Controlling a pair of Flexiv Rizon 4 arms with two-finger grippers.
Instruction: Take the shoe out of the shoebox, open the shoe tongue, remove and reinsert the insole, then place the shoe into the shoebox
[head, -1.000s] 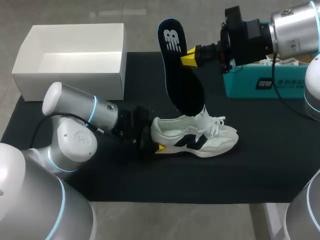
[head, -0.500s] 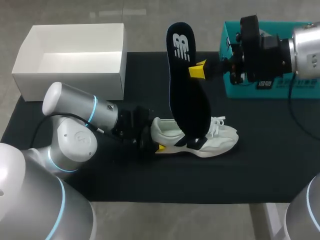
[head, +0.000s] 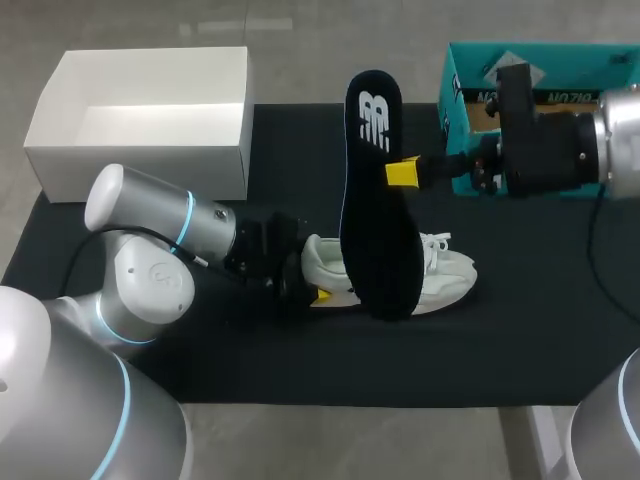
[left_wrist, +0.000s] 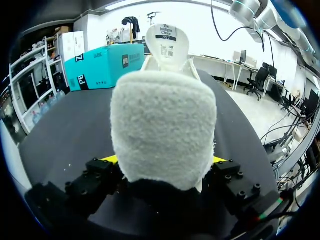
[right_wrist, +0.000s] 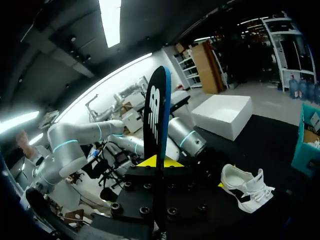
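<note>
The right gripper (head: 403, 173) clamped the insole (head: 375, 215) upright over the shoe (head: 450, 280) at the middle of the table (head: 530, 330). The left gripper (head: 318, 294) pinched the shoe's heel. The insole looked fully removed; reinsertion would need its toe lowered into the opening.

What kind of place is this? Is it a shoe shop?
Probably not a shop, more likely a robot practice lab. At a black-covered table, a robot's left gripper holds a white shoe, the right gripper holds up its dark insole, with a teal shoebox nearby.
</note>
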